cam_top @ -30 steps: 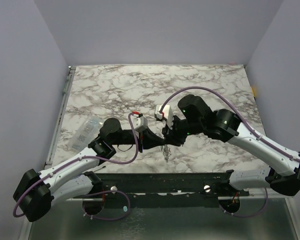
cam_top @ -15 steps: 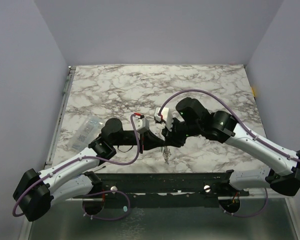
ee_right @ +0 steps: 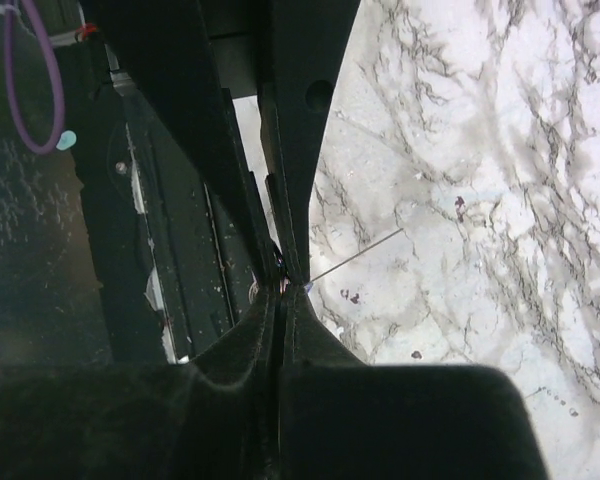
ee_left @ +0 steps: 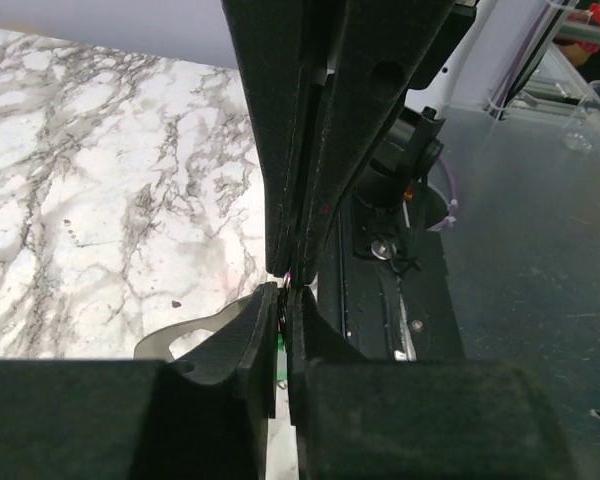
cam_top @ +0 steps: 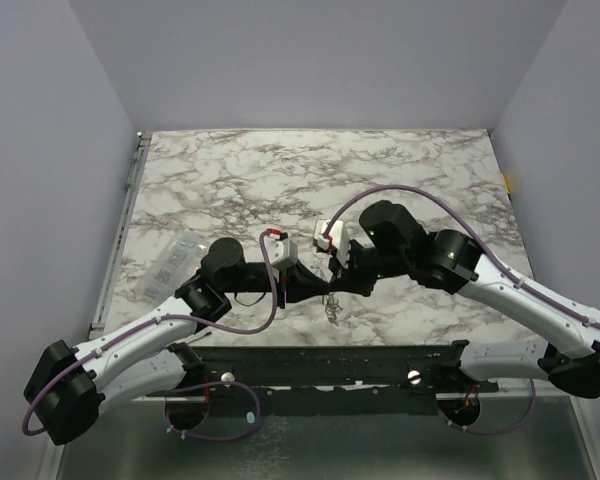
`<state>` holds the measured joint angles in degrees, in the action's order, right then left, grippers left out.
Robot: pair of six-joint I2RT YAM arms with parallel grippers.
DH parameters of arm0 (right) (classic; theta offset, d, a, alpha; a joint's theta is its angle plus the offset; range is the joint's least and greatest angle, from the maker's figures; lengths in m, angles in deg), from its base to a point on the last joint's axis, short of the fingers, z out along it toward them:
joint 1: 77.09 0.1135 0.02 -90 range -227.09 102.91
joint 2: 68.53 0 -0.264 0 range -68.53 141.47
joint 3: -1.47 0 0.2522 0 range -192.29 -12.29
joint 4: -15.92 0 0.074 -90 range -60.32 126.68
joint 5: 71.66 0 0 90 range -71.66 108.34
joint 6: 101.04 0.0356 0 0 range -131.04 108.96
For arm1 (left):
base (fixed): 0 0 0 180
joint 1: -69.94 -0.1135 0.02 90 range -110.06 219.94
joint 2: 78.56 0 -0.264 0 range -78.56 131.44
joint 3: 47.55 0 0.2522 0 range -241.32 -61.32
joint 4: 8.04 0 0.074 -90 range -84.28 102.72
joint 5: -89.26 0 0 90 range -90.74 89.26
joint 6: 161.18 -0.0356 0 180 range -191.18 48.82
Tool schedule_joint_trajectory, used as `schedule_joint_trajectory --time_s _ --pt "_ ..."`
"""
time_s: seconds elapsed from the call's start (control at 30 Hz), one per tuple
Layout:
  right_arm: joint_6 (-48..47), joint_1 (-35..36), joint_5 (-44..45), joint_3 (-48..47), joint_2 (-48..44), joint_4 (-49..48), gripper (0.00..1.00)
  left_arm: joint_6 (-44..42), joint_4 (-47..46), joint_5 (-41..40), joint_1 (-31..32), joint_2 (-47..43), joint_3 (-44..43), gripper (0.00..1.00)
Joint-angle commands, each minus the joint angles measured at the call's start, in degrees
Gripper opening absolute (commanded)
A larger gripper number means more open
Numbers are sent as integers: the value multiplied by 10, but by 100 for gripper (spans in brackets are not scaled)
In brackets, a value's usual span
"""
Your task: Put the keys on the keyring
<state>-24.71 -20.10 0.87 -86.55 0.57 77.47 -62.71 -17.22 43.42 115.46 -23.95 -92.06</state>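
Observation:
My two grippers meet tip to tip over the table's near middle, left gripper (cam_top: pixel 323 285) and right gripper (cam_top: pixel 337 281). The left gripper (ee_left: pixel 285 296) is shut on the keyring; its silvery flat loop (ee_left: pixel 180 335) sticks out beside the left finger. A green speck (ee_left: pixel 277 341), the mint key, shows under the jaws. The right gripper (ee_right: pixel 282 292) is shut, with a blue speck (ee_right: pixel 307 287) of the blue key at its tips. A thin edge-on line (ee_right: pixel 355 255) runs out from there. A small metal piece (cam_top: pixel 332 308) hangs below both grippers. Most of the keys is hidden.
A clear plastic bag with blue marks (cam_top: pixel 170 262) lies at the table's left edge. The black base rail (cam_top: pixel 330 365) runs along the near edge just below the grippers. The marble table (cam_top: pixel 310 170) stretches behind them.
Both grippers stay joined tip to tip and have barely moved. The right wrist has moved a little toward the near edge. The hanging piece stays below them.

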Motion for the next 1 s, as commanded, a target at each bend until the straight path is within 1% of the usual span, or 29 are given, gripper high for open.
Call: schedule_joint_trajectory --time_s 0.0,0.07,0.1,0.17,0.2,0.3,0.4,0.53,0.67,0.83,0.97 --pt "-11 1 -6 33 -40 -49 1 -10 -25 13 5 -22 -17 22" --pt "-5 1 2 50 -59 -70 1 -11 -25 12 5 -29 -20 37" --pt "-2 1 7 59 -69 -82 1 -14 -25 10 5 -33 -19 42" --pt "4 1 14 74 -89 -100 1 -20 -22 2 0 -46 -16 49" --pt "7 1 15 81 -99 -109 1 -25 -16 -2 -2 -51 -16 50" --pt "13 1 18 95 -127 -132 1 -39 -2 -8 -10 -63 -19 48" --pt "18 1 13 101 -143 -145 1 -44 -1 -8 -16 -62 -19 43" --pt "19 1 2 99 -141 -140 1 -61 -4 -16 -16 -63 -19 35" --pt "20 1 -8 99 -135 -138 1 -64 -20 -57 -15 -80 -12 34" --pt "19 1 -20 89 -126 -135 1 -61 -38 -47 -15 -81 -6 29" --pt "15 1 -31 78 -119 -131 1 -62 -38 -44 -14 -75 -5 28"
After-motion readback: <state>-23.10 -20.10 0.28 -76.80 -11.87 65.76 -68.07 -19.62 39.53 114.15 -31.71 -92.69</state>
